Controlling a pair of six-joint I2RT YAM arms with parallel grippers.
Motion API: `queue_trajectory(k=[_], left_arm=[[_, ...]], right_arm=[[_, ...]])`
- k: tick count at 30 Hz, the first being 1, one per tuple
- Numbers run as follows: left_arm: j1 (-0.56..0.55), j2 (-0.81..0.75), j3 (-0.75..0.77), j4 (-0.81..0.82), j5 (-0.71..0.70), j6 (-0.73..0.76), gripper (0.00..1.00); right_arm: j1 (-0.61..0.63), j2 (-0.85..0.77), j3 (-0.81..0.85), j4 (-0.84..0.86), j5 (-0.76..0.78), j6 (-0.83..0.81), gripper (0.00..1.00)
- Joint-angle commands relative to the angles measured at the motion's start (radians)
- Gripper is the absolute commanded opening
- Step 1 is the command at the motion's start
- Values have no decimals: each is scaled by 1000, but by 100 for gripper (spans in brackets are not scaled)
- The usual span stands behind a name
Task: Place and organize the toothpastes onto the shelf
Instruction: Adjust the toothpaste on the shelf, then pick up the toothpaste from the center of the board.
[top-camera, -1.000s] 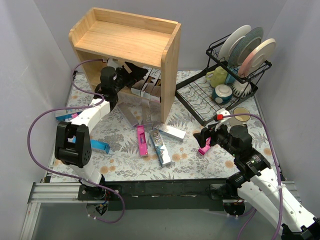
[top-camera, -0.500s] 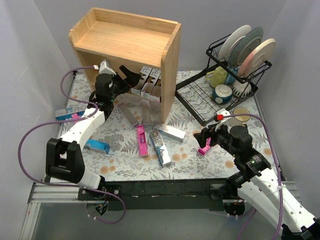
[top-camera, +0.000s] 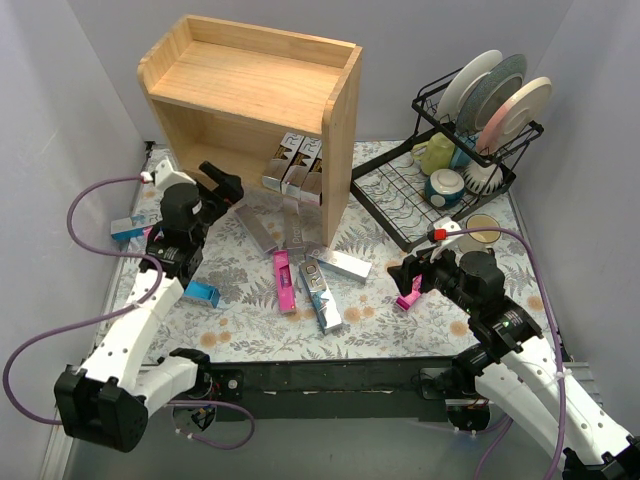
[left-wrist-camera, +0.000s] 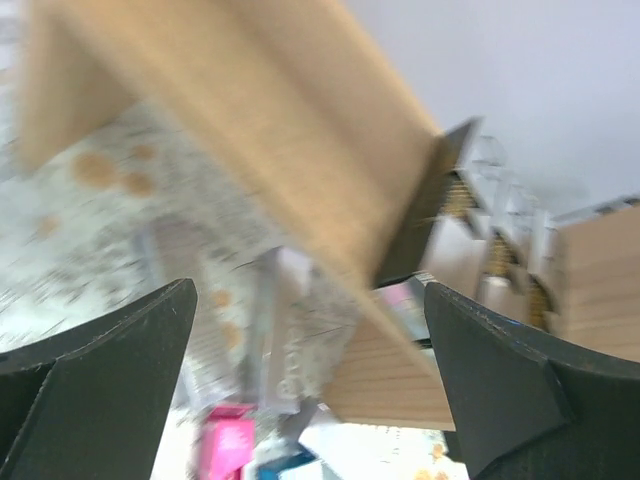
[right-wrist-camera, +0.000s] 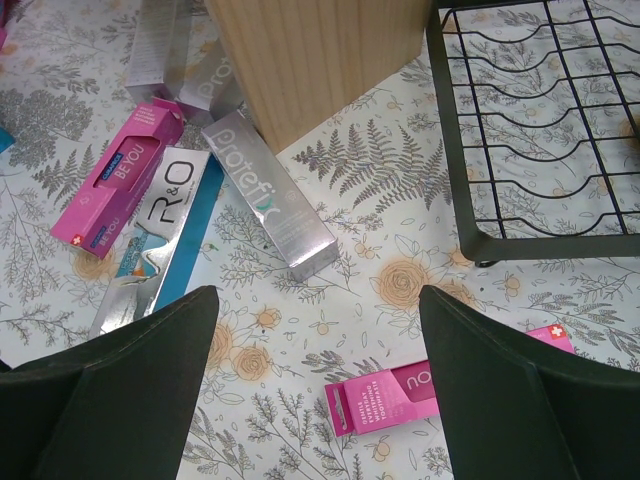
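Some boxes (top-camera: 293, 172) stand in the shelf (top-camera: 250, 85) at the far edge, others litter mid-worktop; both left gripper (left-wrist-camera: 308, 290) and right gripper (right-wrist-camera: 315, 300) gape empty, so next comes grasping: likely left lowering onto a box.

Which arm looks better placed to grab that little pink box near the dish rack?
Right. The right gripper is open and hangs well above the pink box, which shows between its fingers in the wrist view. The left gripper is across the table by the shelf.
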Motion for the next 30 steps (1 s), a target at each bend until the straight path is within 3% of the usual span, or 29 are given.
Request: queue_trajectory(k=[1, 9, 15, 22, 30], left_arm=[[5, -83, -70, -235, -177, -98, 98], [7, -125, -205, -532, -371, -377, 98], [37, -101, -283, -546, -372, -507, 98], [166, -33, -354, -528, -317, -606, 95], [186, 97, -326, -499, -288, -595, 90]], right_arm=[[-1, -5, 18, 32, 4, -5, 89], [-2, -2, 18, 33, -8, -5, 89], [-2, -2, 15, 40, -21, -4, 89], [-2, -10, 15, 37, -21, -4, 89], [-2, -4, 13, 40, -27, -2, 89]])
